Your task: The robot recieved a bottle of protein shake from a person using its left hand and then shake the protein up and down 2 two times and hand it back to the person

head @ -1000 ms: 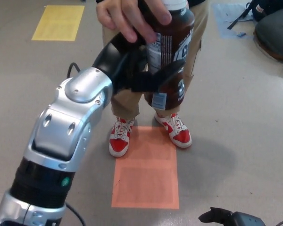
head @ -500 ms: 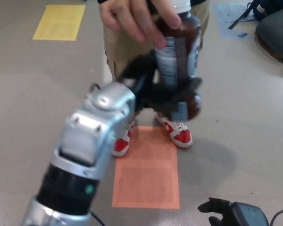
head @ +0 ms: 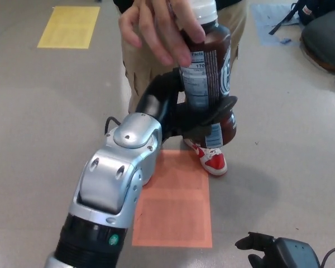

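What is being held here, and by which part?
The protein shake bottle: the left hand wraps its lower body, while a person's hand grips it near the white cap.

Single head view, looking steeply down, close over left forearm (head: 114, 184), floor (head: 44, 111) beyond.

Bright even light, soft shadows, sharp

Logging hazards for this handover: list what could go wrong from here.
1. The person's hand grips the bottle's top while the left hand wraps its lower half; a mistimed release could drop it.
2. It would probably fall near the person's red shoe.
3. The label faces the black fingers, so slipping seems possible.
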